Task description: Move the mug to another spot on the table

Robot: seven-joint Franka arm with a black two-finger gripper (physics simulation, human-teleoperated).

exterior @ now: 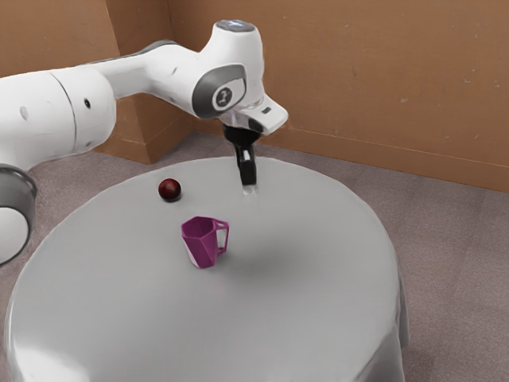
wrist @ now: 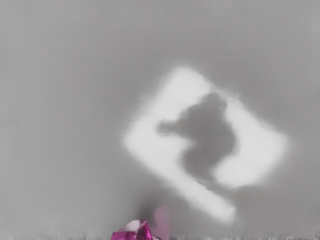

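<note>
A purple faceted mug [exterior: 205, 241] stands upright near the middle of the round grey table [exterior: 318, 270], its handle turned toward the exterior view's right. My black gripper [exterior: 248, 181] hangs just above the table's far part, beyond the mug and a little toward the exterior view's right, holding nothing. In the wrist view a sliver of the mug [wrist: 134, 232] shows at the lower edge. My hand's dark shadow [wrist: 207, 135] falls on a bright patch of the tabletop.
A small dark red ball [exterior: 169, 189] lies on the table at the exterior view's left of the gripper, beyond the mug. Brown walls [exterior: 382, 72] stand behind the table. The tabletop stretches wide toward the exterior view's right and front.
</note>
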